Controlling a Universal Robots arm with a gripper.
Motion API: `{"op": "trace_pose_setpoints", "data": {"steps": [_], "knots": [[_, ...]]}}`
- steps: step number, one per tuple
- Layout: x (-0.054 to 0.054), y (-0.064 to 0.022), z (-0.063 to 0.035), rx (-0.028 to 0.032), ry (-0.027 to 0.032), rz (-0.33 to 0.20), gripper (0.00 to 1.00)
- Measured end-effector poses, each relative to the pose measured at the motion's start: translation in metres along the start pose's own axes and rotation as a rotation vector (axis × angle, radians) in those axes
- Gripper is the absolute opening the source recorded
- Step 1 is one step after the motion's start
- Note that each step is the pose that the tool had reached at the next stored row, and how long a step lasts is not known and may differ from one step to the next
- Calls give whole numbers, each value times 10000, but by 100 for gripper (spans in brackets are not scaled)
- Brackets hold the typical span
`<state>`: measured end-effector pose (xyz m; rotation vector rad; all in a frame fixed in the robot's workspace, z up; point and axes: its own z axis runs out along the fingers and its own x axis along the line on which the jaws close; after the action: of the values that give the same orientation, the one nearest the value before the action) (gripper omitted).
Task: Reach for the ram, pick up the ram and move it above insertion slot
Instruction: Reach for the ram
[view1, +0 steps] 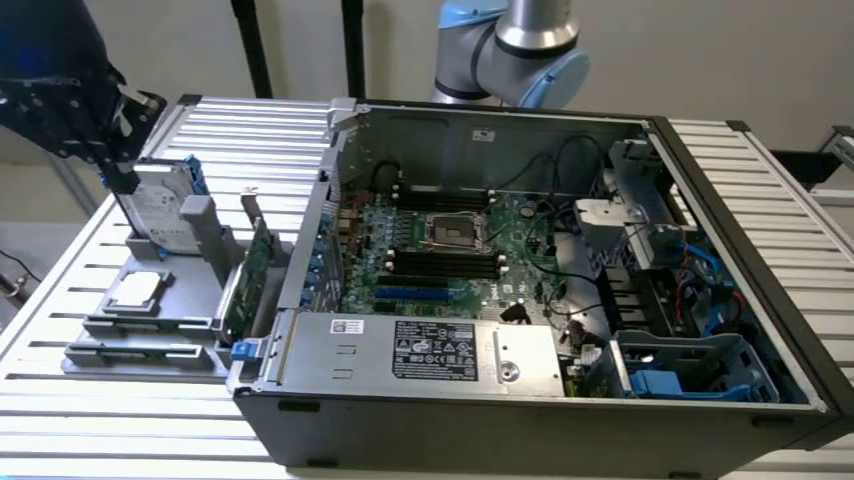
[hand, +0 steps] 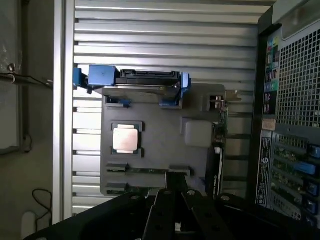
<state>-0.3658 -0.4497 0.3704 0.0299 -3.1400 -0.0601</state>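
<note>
My gripper (hand: 175, 181) hangs over the grey fixture tray (hand: 165, 145), tips drawn together and holding nothing. The ram (hand: 145, 170) stands edge-on in its tray slot close by the tips, a thin strip between two clips, with open room along both long sides. Further out sit a square metal-capped CPU (hand: 125, 138), a hard drive in a blue caddy (hand: 145, 80) and an upright expansion card (hand: 220, 125). The open computer case (hand: 295, 125) flanks the tray on a ribbed aluminium table (hand: 165, 35).

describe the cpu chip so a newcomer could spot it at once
On the exterior view's left, beside the computer case, stands a grey holder. The cpu chip lies flat on it, near the upright hard drive. It is the only square, silver-topped piece; the green card beside it stands on edge.
</note>
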Motion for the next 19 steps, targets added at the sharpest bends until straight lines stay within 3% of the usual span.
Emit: {"op": "trace_pose_setpoints", "data": {"steps": [5, 10, 15, 19], "knots": [[46, -215, 46, 1, 1, 1, 11], [118, -374, 90, 0, 0, -1, 11], [245, -466, 143, 1, 5, 0, 11], [348, -477, 180, 12, 10, -9, 11]]}}
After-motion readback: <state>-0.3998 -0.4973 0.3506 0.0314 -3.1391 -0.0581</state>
